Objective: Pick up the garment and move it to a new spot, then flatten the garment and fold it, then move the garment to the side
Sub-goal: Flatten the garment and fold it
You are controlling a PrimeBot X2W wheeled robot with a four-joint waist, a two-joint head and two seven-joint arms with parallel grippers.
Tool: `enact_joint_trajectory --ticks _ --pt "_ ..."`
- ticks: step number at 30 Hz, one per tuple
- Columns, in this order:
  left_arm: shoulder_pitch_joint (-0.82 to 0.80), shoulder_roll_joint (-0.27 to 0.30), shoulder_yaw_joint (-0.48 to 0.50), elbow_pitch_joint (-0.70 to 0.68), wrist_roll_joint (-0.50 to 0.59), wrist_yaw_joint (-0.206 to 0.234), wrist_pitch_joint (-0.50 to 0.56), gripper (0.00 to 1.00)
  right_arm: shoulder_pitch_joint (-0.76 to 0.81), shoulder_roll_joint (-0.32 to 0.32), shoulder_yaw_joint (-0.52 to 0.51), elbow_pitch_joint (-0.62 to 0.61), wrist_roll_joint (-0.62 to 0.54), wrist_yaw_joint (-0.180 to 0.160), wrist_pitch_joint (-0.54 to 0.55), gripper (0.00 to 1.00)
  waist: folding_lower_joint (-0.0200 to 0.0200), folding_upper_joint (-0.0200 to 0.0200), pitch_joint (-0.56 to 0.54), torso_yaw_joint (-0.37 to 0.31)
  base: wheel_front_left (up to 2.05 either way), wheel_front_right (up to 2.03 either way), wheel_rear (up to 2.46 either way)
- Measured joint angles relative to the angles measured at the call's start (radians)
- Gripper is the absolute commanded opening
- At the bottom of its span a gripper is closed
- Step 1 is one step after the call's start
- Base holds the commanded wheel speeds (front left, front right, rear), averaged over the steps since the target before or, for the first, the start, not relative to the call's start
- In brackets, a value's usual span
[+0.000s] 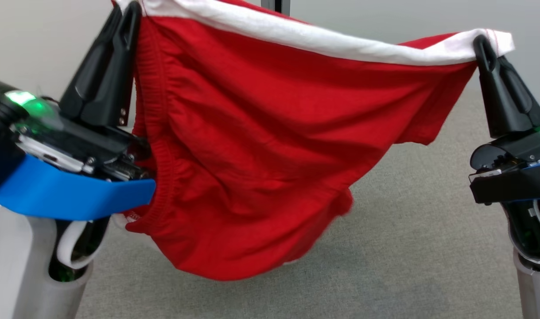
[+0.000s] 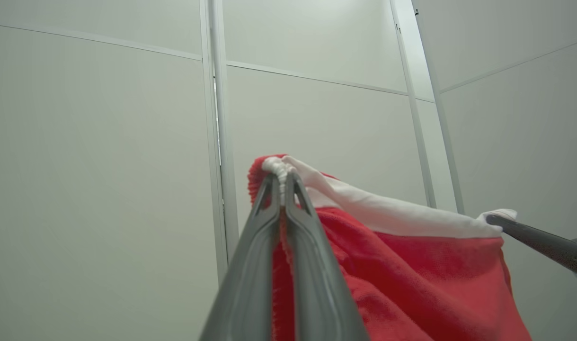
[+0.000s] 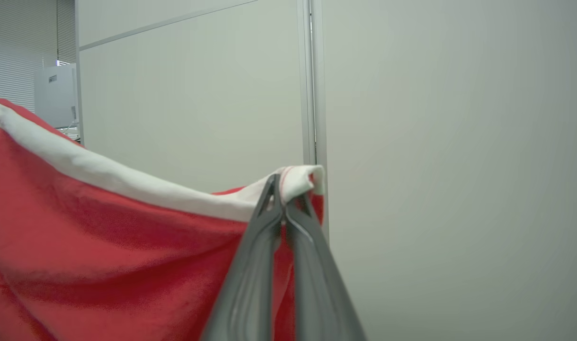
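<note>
Both sets of jaws are pinched shut on the white band (image 1: 340, 46) of the red garment (image 1: 261, 146), the left jaws at one end and the right jaws at the other. It hangs spread between them in the air, sagging toward the grey surface (image 1: 407, 257). This looks to me like the carry to a new spot, and next it wants lowering with both ends level, so the cloth lands flat.

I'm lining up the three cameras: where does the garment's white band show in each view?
Head view: white band across the top, left pincer to right pincer.
Left wrist view: band, centre to right.
Right wrist view: band, upper left to centre.
Shared landmark: right pincer clamping its end.
</note>
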Motion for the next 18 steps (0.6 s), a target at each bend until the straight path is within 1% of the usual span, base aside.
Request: enact_joint_trajectory --ticks 3,4,6,7,9,10,11,12,13,14,15,18 --pt "-0.040 0.007 -0.006 -0.007 -0.021 -0.004 0.047 0.00 0.000 0.013 -0.019 -0.044 -0.029 0.000 0.060 0.00 0.0001 0.0000 0.033 -0.008 0.00 0.00 0.00" --pt "-0.052 0.003 -0.011 0.002 -0.034 -0.006 0.061 0.00 -0.003 0.019 -0.020 -0.042 -0.034 0.000 0.075 0.00 0.0002 0.0000 0.047 -0.010 0.00 0.00 0.00" --pt "-0.086 -0.003 -0.021 0.033 -0.045 -0.017 0.077 0.00 -0.025 0.008 -0.013 -0.015 -0.072 0.000 0.095 0.00 0.0001 0.0000 0.080 -0.018 0.00 0.00 0.00" --pt "-0.110 -0.005 -0.026 0.052 -0.049 -0.020 0.082 0.00 -0.048 0.012 -0.011 0.012 -0.067 0.000 0.099 0.00 0.0002 0.0000 0.099 -0.022 0.00 0.00 0.00" --pt "-0.157 -0.031 -0.036 0.103 -0.077 -0.029 0.082 0.00 -0.104 0.019 -0.007 0.089 -0.071 0.000 0.096 0.00 0.0005 0.0000 0.135 -0.028 0.00 0.00 0.00" --pt "-0.157 -0.031 -0.036 0.103 -0.077 -0.029 0.082 0.00 -0.104 0.019 -0.007 0.089 -0.071 0.000 0.096 0.00 0.0005 0.0000 0.135 -0.028 0.00 0.00 0.00" --pt "-0.212 -0.039 -0.044 0.165 -0.081 -0.041 0.079 0.00 -0.185 0.007 0.000 0.167 -0.101 0.000 0.070 0.00 0.0006 0.0000 0.169 -0.033 0.00 0.00 0.00" --pt "-0.249 -0.043 -0.047 0.201 -0.081 -0.046 0.075 0.00 -0.234 0.004 0.002 0.209 -0.116 0.000 0.054 0.00 0.0006 0.0000 0.184 -0.034 0.00 0.00 0.00" --pt "-0.285 -0.049 -0.051 0.236 -0.081 -0.051 0.067 0.00 -0.282 0.003 0.005 0.249 -0.134 0.000 0.035 0.00 0.0006 0.0000 0.198 -0.034 0.00 0.00 0.00" --pt "-0.285 -0.049 -0.051 0.236 -0.081 -0.051 0.067 0.00 -0.282 0.003 0.005 0.249 -0.134 0.000 0.035 0.00 0.0006 0.0000 0.198 -0.034 0.00 0.00 0.00" --pt "-0.364 -0.054 -0.055 0.309 -0.077 -0.058 0.046 0.00 -0.387 0.022 0.002 0.325 -0.147 0.000 -0.008 0.00 0.0006 0.0000 0.225 -0.037 0.00 0.00 0.00" --pt "-0.479 -0.073 -0.045 0.408 -0.077 -0.062 0.002 0.00 -0.524 0.050 -0.001 0.423 -0.190 0.000 -0.073 0.00 0.0006 0.0000 0.256 -0.043 0.00 0.00 0.00"
